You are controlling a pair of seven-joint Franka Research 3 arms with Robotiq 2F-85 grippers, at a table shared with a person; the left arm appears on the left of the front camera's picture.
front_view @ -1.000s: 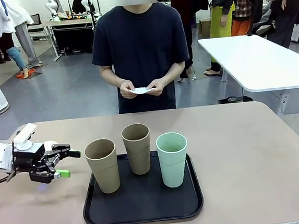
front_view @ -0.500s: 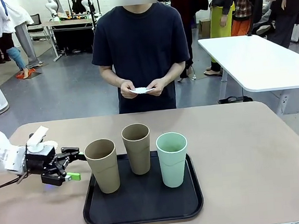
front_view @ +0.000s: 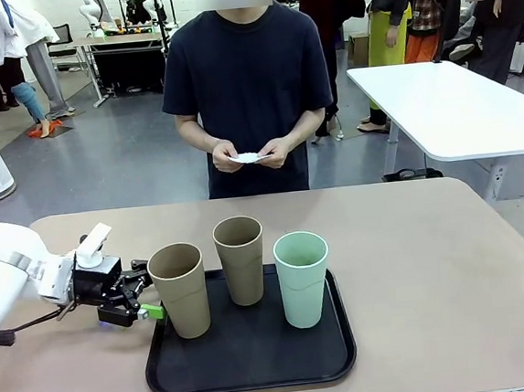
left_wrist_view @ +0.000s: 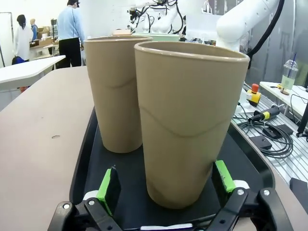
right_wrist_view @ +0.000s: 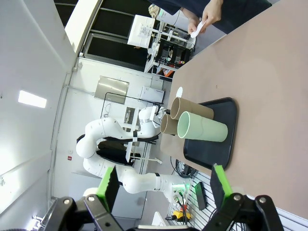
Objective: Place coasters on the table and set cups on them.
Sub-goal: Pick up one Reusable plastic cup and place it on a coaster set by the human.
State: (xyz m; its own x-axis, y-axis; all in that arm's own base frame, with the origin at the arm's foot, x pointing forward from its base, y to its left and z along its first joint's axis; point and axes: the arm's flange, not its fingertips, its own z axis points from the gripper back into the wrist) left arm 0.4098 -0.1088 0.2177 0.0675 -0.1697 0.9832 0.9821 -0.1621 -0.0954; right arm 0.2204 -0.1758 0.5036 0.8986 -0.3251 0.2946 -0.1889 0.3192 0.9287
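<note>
1. My left claw (left_wrist_view: 166, 182) is released, jaws spread wide. It sits low over the left side of the table (front_view: 433, 264), and the nearest tan cup (left_wrist_view: 190, 120) stands between its green pads (left_wrist_view: 109, 185). One pad stands clear of the cup wall. The other sits just beside it, and I cannot tell whether it touches
2. My right claw (right_wrist_view: 163, 185) is released too, with nothing between its pads. It is held well apart from the table and looks at the tray and cups from afar
3. The nearest tan cup stands upright at the left end of the black tray (front_view: 251, 367), which lies on the near middle of the table
4. The second tan cup (front_view: 241, 260) stands upright a little farther back and to the right, at the tray's middle
5. The mint cup (front_view: 302, 278) stands upright on the right part of the tray, near the second tan cup but apart from it
6. Beyond the table's far edge a person stands holding a coaster (front_view: 249, 158) flat between both hands (front_view: 225, 156), off the table, and another lies on the table's far left part. Whether there are more coasters I cannot tell
</note>
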